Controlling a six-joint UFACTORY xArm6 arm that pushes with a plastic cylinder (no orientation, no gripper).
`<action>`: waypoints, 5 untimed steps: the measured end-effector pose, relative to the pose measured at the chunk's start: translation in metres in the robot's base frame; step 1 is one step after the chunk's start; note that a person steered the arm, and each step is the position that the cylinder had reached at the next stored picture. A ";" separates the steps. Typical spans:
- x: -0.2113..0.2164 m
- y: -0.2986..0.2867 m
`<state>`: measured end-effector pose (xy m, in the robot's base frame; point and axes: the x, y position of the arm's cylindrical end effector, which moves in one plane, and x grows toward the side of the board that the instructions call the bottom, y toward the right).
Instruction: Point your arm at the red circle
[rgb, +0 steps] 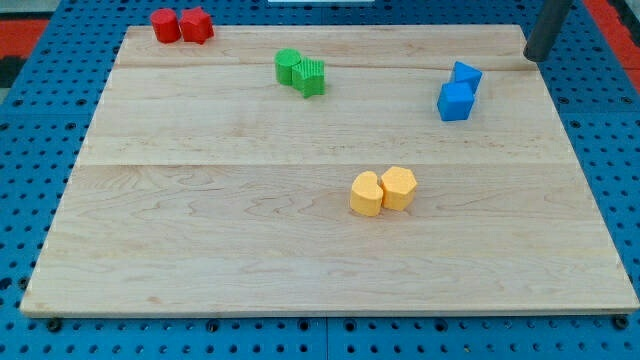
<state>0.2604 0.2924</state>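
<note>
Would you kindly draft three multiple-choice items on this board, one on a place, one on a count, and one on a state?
1. Where does the red circle lie?
A. the view's top left
B. the view's bottom right
C. the board's middle

2. How many blocks are on the wooden board?
A. four
B. six
C. eight

3. How does my tip stand to the blocks?
A. pressed on a yellow block
B. touching none
C. between the green blocks

Answers:
1. A, it sits at the top-left corner beside the other red block.
2. C, four colour pairs.
3. B, it is at the top right, apart from the upper blue block.
</note>
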 end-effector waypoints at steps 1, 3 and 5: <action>0.000 0.000; 0.002 0.003; -0.052 -0.013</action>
<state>0.2085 0.2789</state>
